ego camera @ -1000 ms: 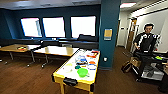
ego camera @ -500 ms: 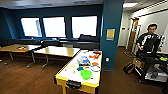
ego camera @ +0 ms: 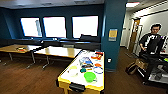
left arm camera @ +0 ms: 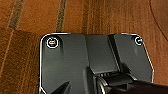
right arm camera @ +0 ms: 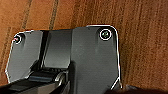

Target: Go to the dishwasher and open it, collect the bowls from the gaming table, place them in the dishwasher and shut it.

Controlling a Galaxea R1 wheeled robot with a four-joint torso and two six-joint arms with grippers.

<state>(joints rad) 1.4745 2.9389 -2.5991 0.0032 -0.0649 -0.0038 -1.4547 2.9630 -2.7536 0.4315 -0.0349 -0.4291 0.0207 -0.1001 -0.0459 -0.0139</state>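
The long white-topped, yellow-edged gaming bench (ego camera: 82, 75) stands near, centre, with the round plastic bowls on it: bright green (ego camera: 89, 76) nearest, white (ego camera: 73, 72) to its left. Clipping the bench's corner could jolt them off. Jaws' state: cannot tell.

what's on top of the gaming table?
On the gaming table: green bowl, white bowl, small teal bowl, blue ring. Far-end items too blurred.
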